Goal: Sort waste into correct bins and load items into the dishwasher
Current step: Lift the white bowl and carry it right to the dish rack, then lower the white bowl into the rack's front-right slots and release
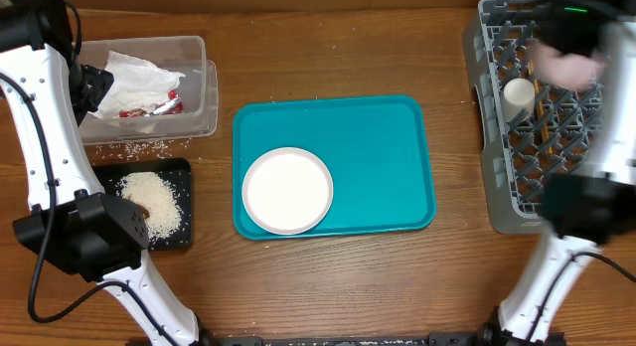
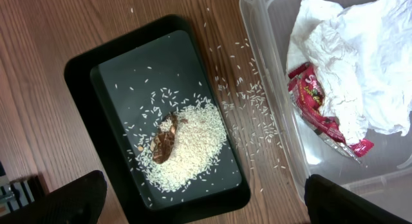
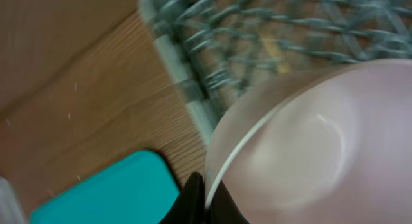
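Note:
My right gripper (image 3: 206, 201) is shut on the rim of a pale pink bowl (image 3: 309, 147), holding it tilted over the grey dish rack (image 3: 257, 31). From overhead the bowl (image 1: 569, 64) is a blur above the rack (image 1: 497, 157), where a small white cup (image 1: 518, 92) stands. A round white plate (image 1: 287, 190) lies on the teal tray (image 1: 397, 147). My left gripper (image 2: 206, 208) hangs open above the black tray (image 2: 116, 76), which holds rice (image 2: 193, 143) and a brown scrap (image 2: 166, 141). The clear tub (image 2: 270, 69) holds the crumpled napkin (image 2: 360, 63) and the red sauce packet (image 2: 315, 102).
Loose rice grains (image 2: 251, 102) lie scattered on the wooden table between the black tray and the tub. The teal tray's corner (image 3: 109, 192) shows just left of the rack in the right wrist view. My left arm (image 1: 45, 147) runs along the table's left edge.

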